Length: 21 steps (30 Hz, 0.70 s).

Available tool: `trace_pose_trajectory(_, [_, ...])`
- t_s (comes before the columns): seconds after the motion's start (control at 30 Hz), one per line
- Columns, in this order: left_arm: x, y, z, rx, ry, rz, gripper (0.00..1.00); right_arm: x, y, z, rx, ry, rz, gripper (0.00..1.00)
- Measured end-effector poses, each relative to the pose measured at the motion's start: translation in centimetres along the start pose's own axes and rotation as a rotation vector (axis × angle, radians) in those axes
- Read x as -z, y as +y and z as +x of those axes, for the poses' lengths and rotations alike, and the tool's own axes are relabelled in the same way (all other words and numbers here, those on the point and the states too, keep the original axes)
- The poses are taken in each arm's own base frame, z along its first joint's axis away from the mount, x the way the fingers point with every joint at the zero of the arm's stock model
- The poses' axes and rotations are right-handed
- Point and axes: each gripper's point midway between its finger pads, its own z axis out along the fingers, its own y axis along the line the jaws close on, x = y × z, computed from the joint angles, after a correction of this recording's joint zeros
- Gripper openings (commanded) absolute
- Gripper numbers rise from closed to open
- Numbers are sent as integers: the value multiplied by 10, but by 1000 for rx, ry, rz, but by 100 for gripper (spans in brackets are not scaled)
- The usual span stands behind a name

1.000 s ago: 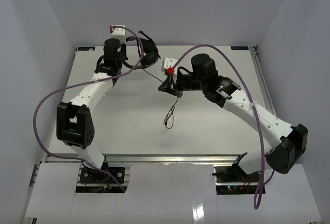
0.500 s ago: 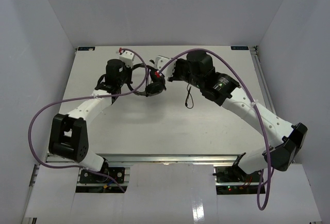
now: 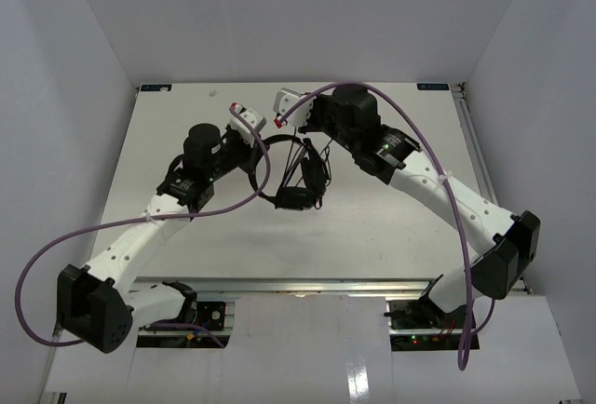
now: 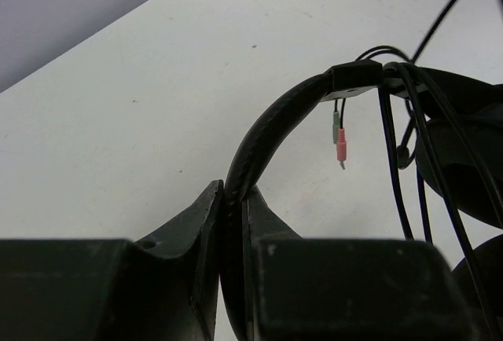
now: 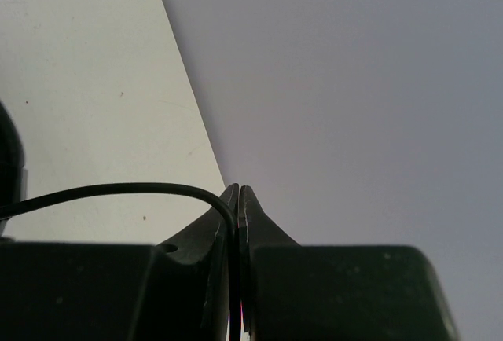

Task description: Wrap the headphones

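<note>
white worktop (image 3: 391, 227) underneath, headphones (image 3: 296, 197) held up over its middle between both arms. left pincer (image 4: 233, 199) is clamped on the headband (image 4: 267, 133), right pincer (image 5: 238, 196) pinched tight on the thin black cable (image 5: 118, 191). little pink and green plugs (image 4: 340, 143) dangle under the headband.

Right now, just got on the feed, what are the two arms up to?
They are sharing the headphones, which hang between them over the table. The left claw is shut on the headband, and the right claw is pinched shut on the thin black cable. Several strands of cable cross the headband next to an ear cup, and the pink and green plugs dangle loose below it.
</note>
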Motion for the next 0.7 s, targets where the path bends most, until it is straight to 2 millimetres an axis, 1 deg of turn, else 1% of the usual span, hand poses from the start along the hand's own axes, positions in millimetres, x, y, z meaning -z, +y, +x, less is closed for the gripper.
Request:
trace_pose_trajectory(0.07, [6,-10,-8,-4,-21,36,0,-1,-1,5,-9,5,-1,8])
trace_pose_trajectory(0.13, [12,-14,-14,0,-36,47,0,-3,-3,10,-30,5,-5,8])
trace_pose_trajectory(0.3, [27,-16,-28,11,-74,44,0,-6,-7,27,-117,-10,-27,8])
trace_pose_trajectory(0.43, [36,-17,-46,21,-107,51,0,-8,0,39,-196,-41,-79,8])
trace_pose_trajectory(0.57, [43,-23,-67,36,-143,78,0,-8,12,42,-307,-104,-165,8])
trace_pose_trajectory(0.7, [49,-28,-88,61,-180,107,0,-5,25,34,-458,-215,-286,8])
